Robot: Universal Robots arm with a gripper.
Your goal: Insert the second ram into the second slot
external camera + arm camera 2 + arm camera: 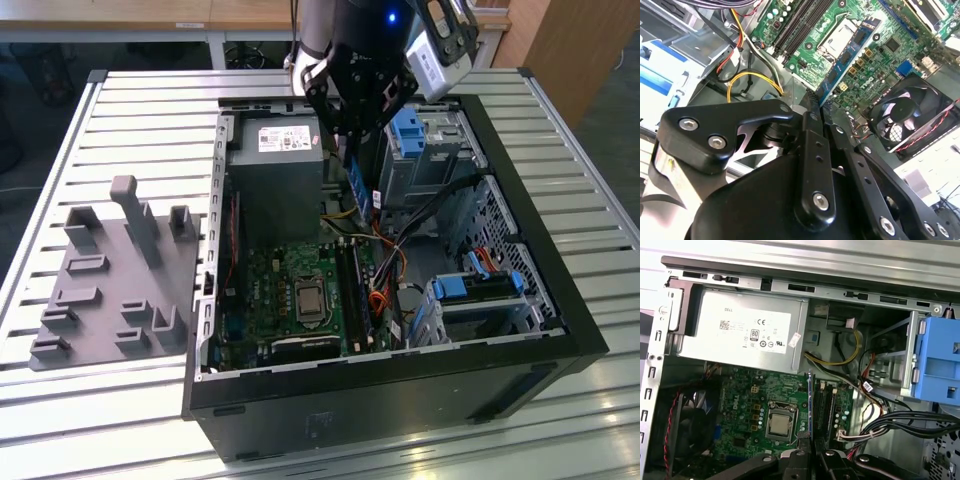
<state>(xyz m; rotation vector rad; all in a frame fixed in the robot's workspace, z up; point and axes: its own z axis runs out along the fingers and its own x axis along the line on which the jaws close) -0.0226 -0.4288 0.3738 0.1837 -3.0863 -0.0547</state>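
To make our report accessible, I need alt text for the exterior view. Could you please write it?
The gripper holds a blue ram over an open computer case, whose motherboard faces up, on a slatted table. A grey fixture tray lies beside the case, on the exterior view's left.

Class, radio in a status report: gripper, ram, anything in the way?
Gripper shut on ram, held over the case. Ram not yet in slots. Yellow cables near slots, not across them.
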